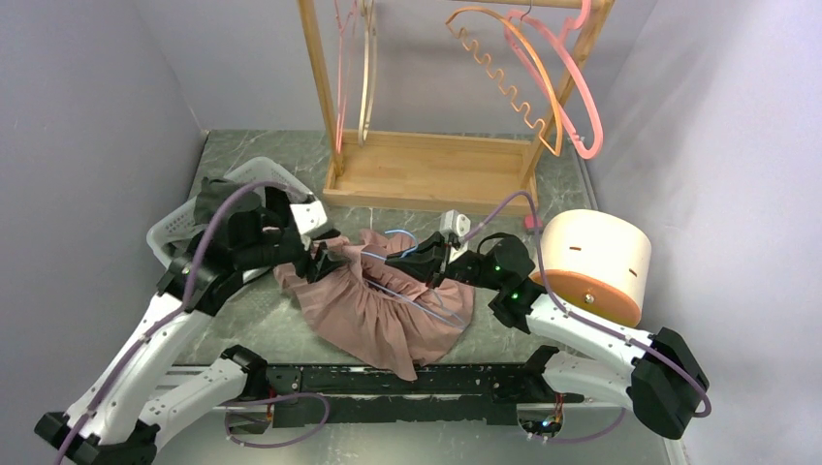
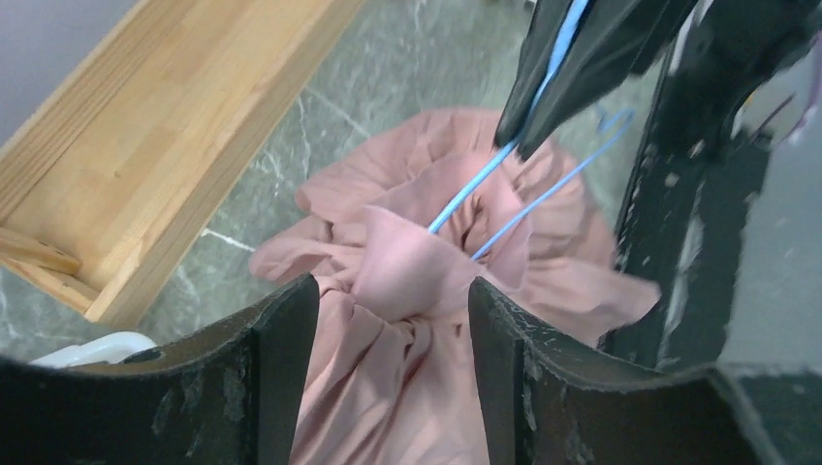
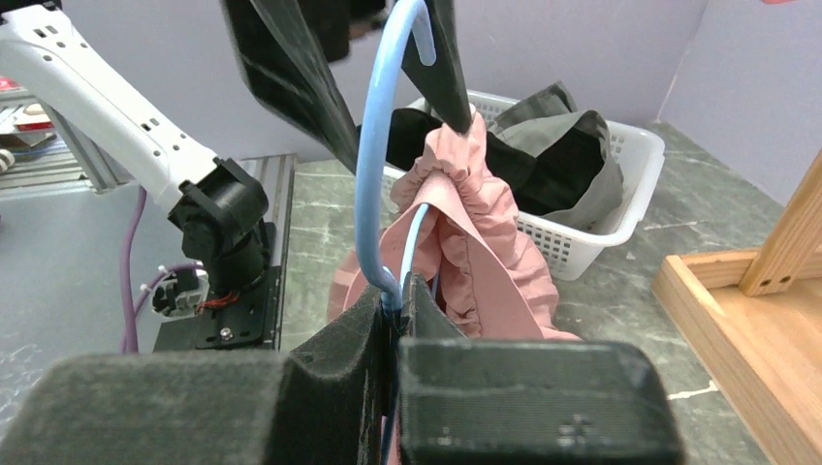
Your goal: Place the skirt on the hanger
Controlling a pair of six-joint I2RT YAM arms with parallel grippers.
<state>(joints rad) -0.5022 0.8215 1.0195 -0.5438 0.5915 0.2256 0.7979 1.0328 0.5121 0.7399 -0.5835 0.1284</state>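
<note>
A dusty-pink gathered fabric skirt lay heaped on the green marble table between both arms. The right gripper was clenched on a thin blue wire hanger, its long axis pointing toward the left gripper. That gripper's fingers were parted, with the skirt's ruched waistband bunched directly between them.

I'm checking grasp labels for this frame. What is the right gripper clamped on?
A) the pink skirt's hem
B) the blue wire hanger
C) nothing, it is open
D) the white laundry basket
B: the right gripper is shut on the blue wire hanger, whose loop rises from between its pads, with the pink skirt bunched just beyond.
</note>
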